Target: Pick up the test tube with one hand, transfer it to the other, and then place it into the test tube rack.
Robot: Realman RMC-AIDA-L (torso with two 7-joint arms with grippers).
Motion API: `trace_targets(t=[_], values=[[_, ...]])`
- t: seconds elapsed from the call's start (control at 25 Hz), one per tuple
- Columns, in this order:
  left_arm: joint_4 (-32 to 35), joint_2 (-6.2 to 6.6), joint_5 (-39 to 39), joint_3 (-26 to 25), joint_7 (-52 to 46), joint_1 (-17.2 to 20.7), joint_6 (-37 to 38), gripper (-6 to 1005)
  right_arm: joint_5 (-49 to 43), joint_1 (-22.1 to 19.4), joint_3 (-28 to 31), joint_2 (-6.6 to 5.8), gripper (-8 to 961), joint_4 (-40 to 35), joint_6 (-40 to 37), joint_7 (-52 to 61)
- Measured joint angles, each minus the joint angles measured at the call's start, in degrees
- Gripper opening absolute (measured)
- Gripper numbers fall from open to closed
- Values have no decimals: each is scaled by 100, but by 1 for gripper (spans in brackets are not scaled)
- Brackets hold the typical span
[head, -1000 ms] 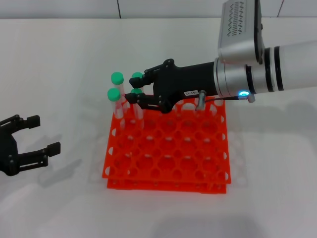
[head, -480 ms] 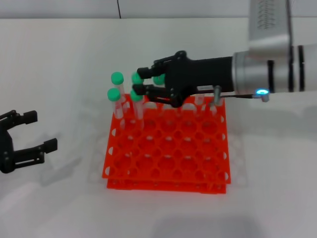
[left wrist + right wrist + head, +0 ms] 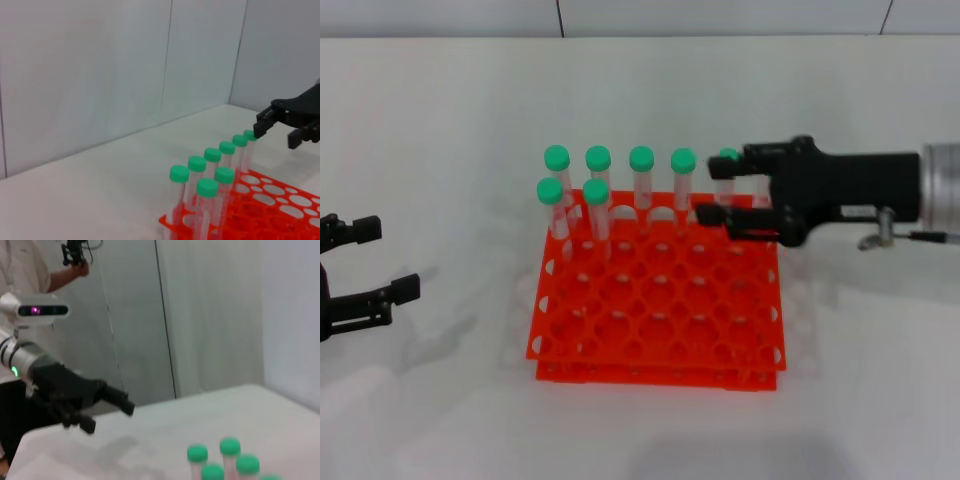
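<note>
Rack (image 3: 655,330) stocked, eight tubes upright in back rows; my right pincer (image 3: 720,196) spread at two o'clock, releasing the last-placed tube (image 3: 727,172); my left pincer (image 3: 390,258) spread, idle at nine.

the test tube rack (image 3: 655,310) is showing as glossy orange-red plastic, smooth around its holes. standing in the rack, the test tubes (image 3: 641,185) are looking like clear smooth plastic under matt green caps (image 3: 598,158). beside the rack, the right gripper (image 3: 725,196) is appearing as matt black plastic on a brushed silver metal arm (image 3: 939,192). under the rack, the table (image 3: 440,140) is looking matt white.
</note>
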Motion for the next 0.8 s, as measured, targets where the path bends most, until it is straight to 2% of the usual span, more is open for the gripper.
trace_targets(t=[0.2,0.28,0.48,0.8], values=[[-17,62,292,0,-98,-147,142,881,-359,-155,96,-171,671,79,-366,69],[-52,103,359,0,-120,-206,210,881,-492,-168,97,-202,766,122,-424,94],[-177,191,459,28,-136,-373,483,881,-789,-180,91,-207,812,173,-549,92],[-223,161,864,44,-231,-682,554,881,-920,-194,103,-245,868,218,-731,61]])
